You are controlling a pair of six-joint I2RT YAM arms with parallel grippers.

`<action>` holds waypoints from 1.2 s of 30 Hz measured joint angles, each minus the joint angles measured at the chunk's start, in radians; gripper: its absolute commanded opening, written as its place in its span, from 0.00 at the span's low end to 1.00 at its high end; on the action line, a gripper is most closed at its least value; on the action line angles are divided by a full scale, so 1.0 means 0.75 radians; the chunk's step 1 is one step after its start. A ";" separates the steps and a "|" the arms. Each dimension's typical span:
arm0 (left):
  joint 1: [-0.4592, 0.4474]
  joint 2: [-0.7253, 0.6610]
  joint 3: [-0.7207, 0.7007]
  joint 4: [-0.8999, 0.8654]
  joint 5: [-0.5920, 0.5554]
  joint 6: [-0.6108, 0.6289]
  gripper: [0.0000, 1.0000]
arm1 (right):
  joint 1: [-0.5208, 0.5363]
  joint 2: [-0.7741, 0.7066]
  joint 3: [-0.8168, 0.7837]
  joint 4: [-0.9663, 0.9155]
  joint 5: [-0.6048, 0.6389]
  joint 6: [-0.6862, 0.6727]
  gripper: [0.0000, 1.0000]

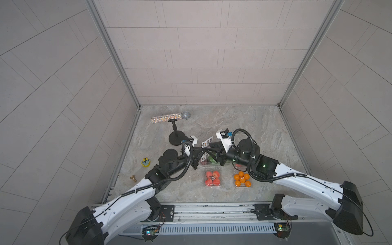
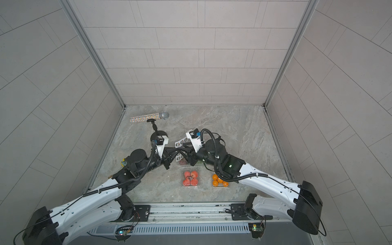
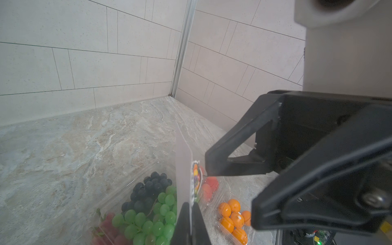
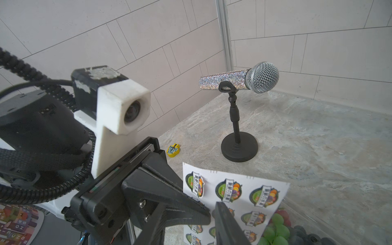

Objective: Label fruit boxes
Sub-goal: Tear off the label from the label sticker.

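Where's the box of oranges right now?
In both top views the box of oranges sits near the robot-side edge of the table, right of the box of red fruit, beside the right arm.

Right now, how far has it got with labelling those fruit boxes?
Nothing looks done: the red fruit box and orange box show no label. In hand: the left fingers pinch the sticker sheet upright over the grape box, and the right fingers, apart, are at one sticker. To do: all boxes in view.
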 measured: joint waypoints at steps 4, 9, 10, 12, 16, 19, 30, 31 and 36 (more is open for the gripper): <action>-0.001 0.000 0.000 0.003 0.019 0.001 0.00 | -0.001 0.025 0.006 0.020 0.002 -0.004 0.33; -0.001 0.000 0.000 0.004 0.032 0.000 0.00 | -0.001 0.044 0.009 0.034 0.000 -0.009 0.23; -0.001 0.000 0.000 0.005 0.034 0.000 0.00 | -0.001 0.046 0.010 0.035 0.000 -0.007 0.20; -0.001 0.000 0.000 0.005 0.036 0.000 0.00 | 0.000 0.049 0.013 0.036 0.000 -0.005 0.14; -0.001 0.001 0.000 0.005 0.036 0.005 0.00 | -0.001 0.058 0.021 0.036 0.006 -0.009 0.04; -0.002 0.005 0.000 0.008 0.034 0.009 0.00 | 0.000 0.059 0.021 0.034 0.013 -0.010 0.00; -0.005 0.055 0.003 0.014 -0.021 0.010 0.00 | 0.002 0.062 0.022 0.038 -0.010 -0.007 0.00; -0.005 0.066 0.003 0.013 -0.027 0.009 0.00 | 0.004 0.062 0.022 0.042 -0.012 -0.007 0.00; -0.005 0.086 0.003 0.014 -0.046 0.009 0.00 | 0.006 0.053 0.009 0.057 -0.012 -0.004 0.00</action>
